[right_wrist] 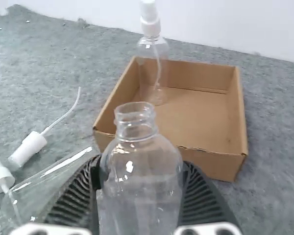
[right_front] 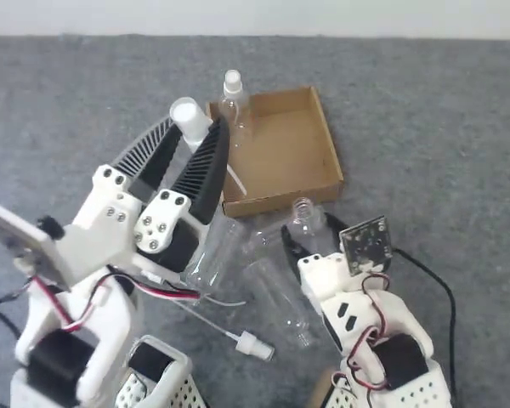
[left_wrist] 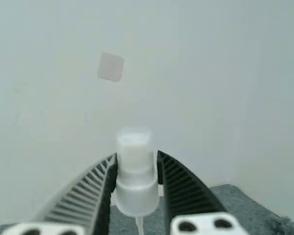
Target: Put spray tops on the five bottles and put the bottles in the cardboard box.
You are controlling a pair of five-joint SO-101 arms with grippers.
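Grey carpeted surface (right_front: pixel 425 102) is carrying the cardboard box (right_front: pixel 293 157), one capped bottle (right_front: pixel 234 102) standing in its corner. Left hand (left_wrist: pixel 135 169) is pinching a white spray top (left_wrist: pixel 135 152), raised off the surface. Right hand (right_wrist: pixel 138 169) is clamping an uncapped bottle (right_wrist: pixel 137 147) upright beside the box. Loose spray top (right_front: pixel 255 345) is lying nearby.

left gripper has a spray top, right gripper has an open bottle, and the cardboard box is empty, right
Not empty: the right wrist view shows a capped bottle standing upright in a corner of the cardboard box. The rest holds.
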